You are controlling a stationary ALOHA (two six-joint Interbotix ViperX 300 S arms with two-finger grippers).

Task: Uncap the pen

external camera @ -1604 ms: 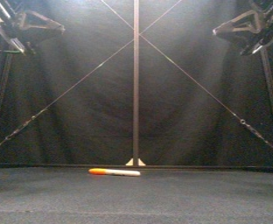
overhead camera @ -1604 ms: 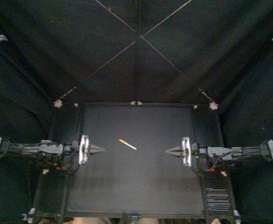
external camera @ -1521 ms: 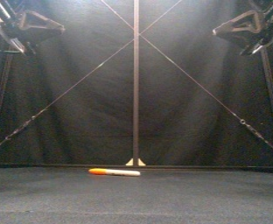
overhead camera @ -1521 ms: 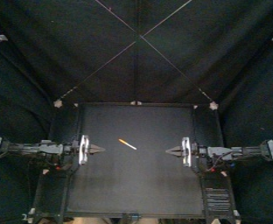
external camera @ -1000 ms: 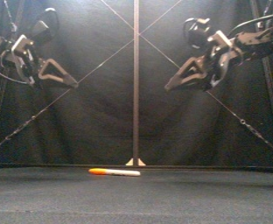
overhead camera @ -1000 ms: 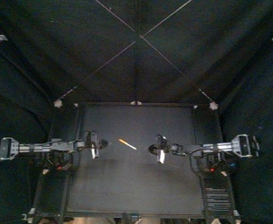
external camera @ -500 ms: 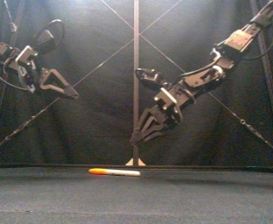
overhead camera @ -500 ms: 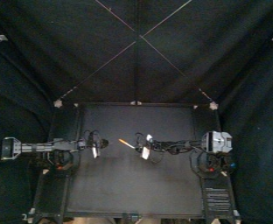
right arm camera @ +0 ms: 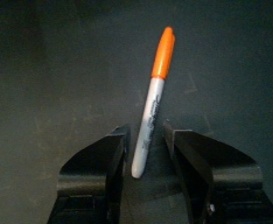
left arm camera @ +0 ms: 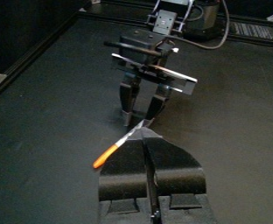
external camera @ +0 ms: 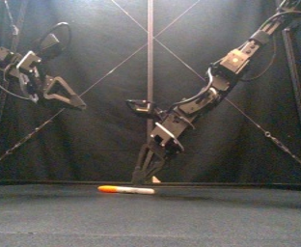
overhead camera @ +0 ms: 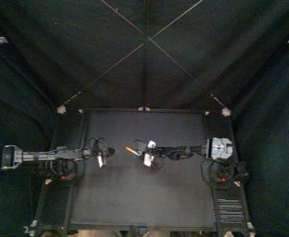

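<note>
As the right gripper [right arm camera: 149, 133] straddles the pen [right arm camera: 154, 83], jaws apart, it should clamp near the white tail end; left gripper [left arm camera: 146, 133] hangs clenched.

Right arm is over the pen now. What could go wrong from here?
The right gripper, open, is poised over the pen near its white tail end, so closing there may tip or roll it. The orange cap lies flat on the table, leaving room for a second grasp. The left gripper hangs high and shut; it must open first.
</note>
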